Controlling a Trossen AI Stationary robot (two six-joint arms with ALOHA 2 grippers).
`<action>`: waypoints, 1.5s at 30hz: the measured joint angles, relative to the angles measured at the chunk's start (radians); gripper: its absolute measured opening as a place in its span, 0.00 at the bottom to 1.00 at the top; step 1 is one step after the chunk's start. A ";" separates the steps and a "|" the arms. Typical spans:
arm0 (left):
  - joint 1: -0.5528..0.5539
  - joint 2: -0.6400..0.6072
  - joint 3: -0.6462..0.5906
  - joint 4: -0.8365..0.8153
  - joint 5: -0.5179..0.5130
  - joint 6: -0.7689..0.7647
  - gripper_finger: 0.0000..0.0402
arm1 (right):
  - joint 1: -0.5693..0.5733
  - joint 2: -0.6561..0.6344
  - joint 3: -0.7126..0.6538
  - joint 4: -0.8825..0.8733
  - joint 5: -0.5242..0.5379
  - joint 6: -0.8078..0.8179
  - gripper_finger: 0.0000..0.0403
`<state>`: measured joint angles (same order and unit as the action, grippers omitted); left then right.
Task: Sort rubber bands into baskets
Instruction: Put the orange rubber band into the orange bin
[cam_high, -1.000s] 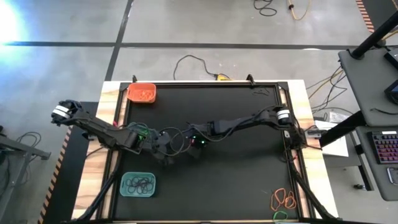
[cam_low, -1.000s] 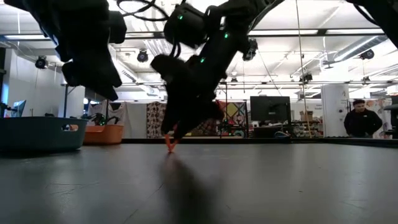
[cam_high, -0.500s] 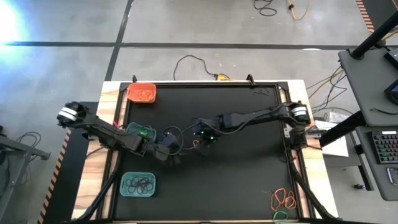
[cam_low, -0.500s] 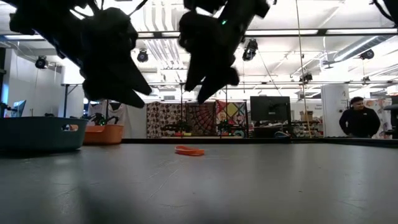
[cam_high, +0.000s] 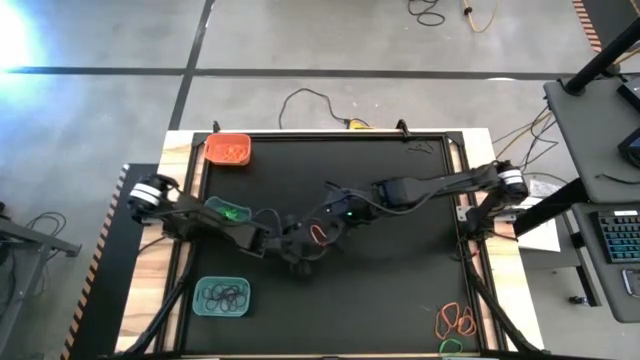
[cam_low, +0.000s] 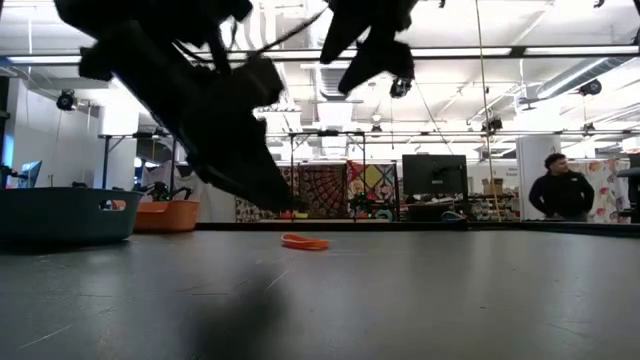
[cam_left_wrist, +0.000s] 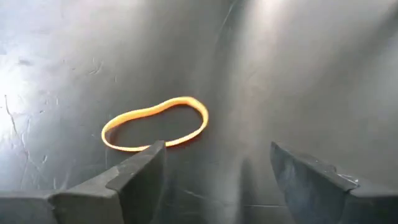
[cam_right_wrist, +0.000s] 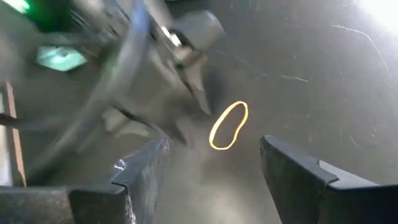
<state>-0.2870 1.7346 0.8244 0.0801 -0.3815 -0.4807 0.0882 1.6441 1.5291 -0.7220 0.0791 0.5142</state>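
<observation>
Here, from the high view, an orange rubber band (cam_high: 318, 234) lies flat on the black table (cam_high: 400, 290) near its middle, between the left gripper (cam_high: 300, 252) and the right gripper (cam_high: 333, 208); an orange basket (cam_high: 227, 150) sits at the far left corner, one teal basket (cam_high: 222, 297) at the near left holding dark bands, another teal basket (cam_high: 228, 211) half hidden under the left arm, and spare bands (cam_high: 455, 320) wait near the right corner.

In the low view, the band (cam_low: 305, 242) rests as a thin flat strip, both grippers above it.

In the left wrist view, the loop (cam_left_wrist: 155, 124) lies just ahead of spread, empty fingers (cam_left_wrist: 134, 177): a thin, limp, near-weightless oval, likely to flop and stretch, so best pinched on one strand against the table.

In the right wrist view, the band (cam_right_wrist: 228, 126) shows beyond that gripper's parted, empty fingers (cam_right_wrist: 140, 168).
</observation>
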 joint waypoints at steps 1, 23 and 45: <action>0.006 0.014 0.005 -0.001 0.000 0.021 0.68 | 0.001 -0.008 0.000 0.000 0.000 0.012 0.60; 0.140 0.070 -0.022 0.024 -0.133 -0.061 0.64 | 0.016 -0.037 -0.001 -0.013 0.004 0.032 0.56; 0.184 -0.044 -0.089 -0.064 -0.036 -0.139 0.01 | -0.056 -0.050 0.017 -0.049 0.000 -0.010 0.56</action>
<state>-0.1033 1.6910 0.7356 0.0159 -0.4179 -0.6200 0.0319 1.5940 1.5464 -0.7708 0.0792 0.5045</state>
